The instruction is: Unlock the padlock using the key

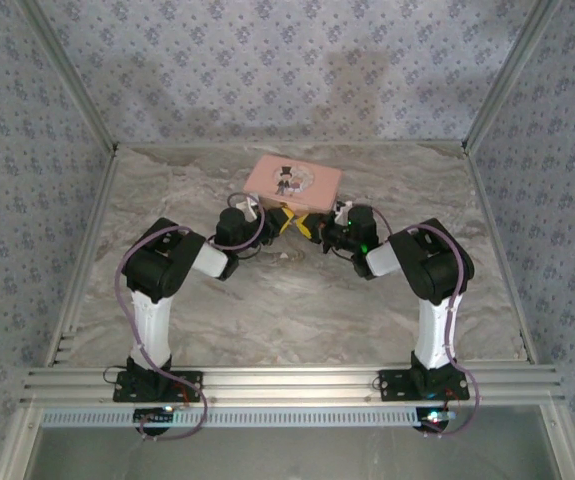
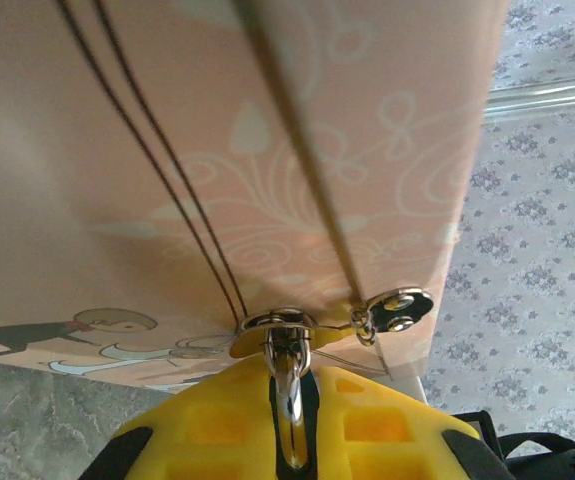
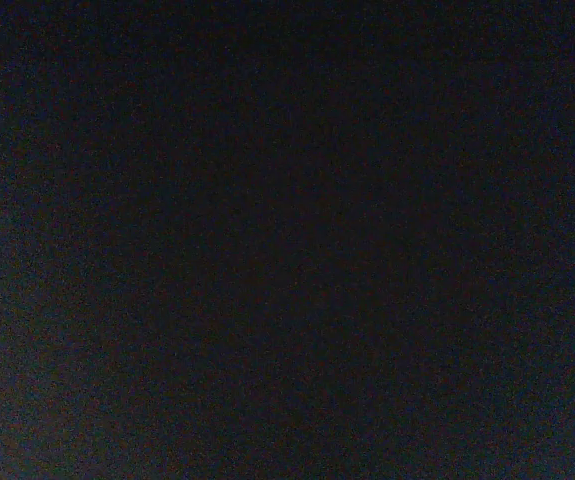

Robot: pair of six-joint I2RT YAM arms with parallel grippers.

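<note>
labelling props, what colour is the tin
The tin is pink with a cartoon couple; best in top external view.

Overhead view is evenly, softly lit, with faint shadows on the tabletop. Left wrist view: tin blurred, clasp glinting. Right wrist view is nearly black.

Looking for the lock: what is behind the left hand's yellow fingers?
The side of the pink tin, with a metal clasp. A shiny metal piece on it is pinched between the fingers; its lower part is covered.
</note>
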